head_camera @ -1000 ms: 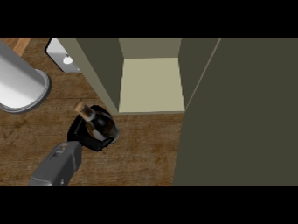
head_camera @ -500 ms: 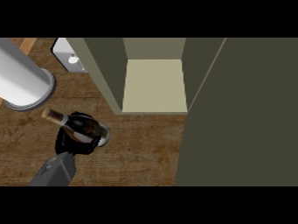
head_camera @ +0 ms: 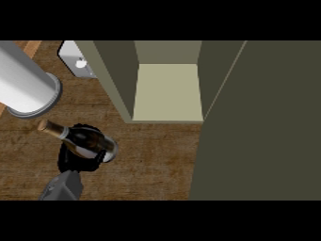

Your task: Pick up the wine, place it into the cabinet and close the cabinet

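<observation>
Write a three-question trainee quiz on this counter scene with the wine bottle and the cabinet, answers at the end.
1. True or false: the dark glass wine bottle with the tan cork end already stands inside the open olive-green cabinet.
2. Which black hand holds the bottle? A) left B) right C) neither
3. Fill in: the bottle's neck points toward the large white ____ at the view's upper left.

Key
1. False: it is over the brown wooden counter, outside the cabinet.
2. A: the left hand curls round the bottle; no right hand shows.
3. Cylinder.
</observation>
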Robot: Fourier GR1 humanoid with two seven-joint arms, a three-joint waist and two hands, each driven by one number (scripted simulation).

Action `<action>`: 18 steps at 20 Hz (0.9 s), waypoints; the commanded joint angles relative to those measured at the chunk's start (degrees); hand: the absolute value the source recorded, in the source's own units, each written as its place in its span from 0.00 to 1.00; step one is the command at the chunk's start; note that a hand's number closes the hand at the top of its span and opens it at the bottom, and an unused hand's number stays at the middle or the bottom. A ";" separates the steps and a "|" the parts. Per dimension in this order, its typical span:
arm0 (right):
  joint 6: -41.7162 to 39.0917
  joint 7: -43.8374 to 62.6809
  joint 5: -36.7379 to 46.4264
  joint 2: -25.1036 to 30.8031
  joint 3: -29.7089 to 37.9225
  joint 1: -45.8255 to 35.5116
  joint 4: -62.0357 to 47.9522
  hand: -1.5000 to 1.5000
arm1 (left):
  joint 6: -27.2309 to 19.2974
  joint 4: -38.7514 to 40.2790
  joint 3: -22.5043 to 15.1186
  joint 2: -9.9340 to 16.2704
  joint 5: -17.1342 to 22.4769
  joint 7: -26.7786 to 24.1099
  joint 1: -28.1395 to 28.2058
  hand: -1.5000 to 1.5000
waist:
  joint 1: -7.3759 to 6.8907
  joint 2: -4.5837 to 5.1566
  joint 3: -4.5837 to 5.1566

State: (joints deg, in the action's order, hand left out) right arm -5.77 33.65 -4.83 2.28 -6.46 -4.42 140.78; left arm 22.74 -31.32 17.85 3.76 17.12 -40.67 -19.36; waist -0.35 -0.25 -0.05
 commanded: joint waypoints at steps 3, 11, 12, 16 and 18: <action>0.47 2.14 -2.23 -0.14 -0.05 -1.61 1.38 0.00 | -2.68 -13.53 -6.68 -3.64 -0.42 2.14 4.93 1.00 | 0.01 0.07 0.02; -1.20 1.69 -7.48 1.30 5.05 -1.08 2.26 0.00 | -19.11 -35.27 -29.76 -3.74 11.93 10.81 16.18 1.00 | 0.18 -0.01 -0.01; -0.24 1.39 -3.03 0.02 1.36 -0.73 2.58 0.00 | -21.54 -38.08 -30.08 -3.74 13.72 13.89 14.83 1.00 | 0.25 0.04 0.02; -1.48 0.15 -6.07 0.53 3.43 0.79 2.18 0.00 | -27.05 -36.71 -36.20 -3.75 15.18 12.86 13.46 1.00 | 0.61 0.21 0.05; -1.73 0.01 -3.84 0.52 1.77 -0.92 0.06 0.00 | -32.10 -40.45 -40.53 -3.75 17.40 13.01 15.60 1.00 | 0.47 0.20 0.06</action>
State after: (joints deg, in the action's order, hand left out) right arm -6.98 32.70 -6.63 2.33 -4.69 -5.20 139.59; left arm -2.56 -69.25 -16.12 0.06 31.31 -27.37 -4.70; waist 0.00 -0.11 -0.02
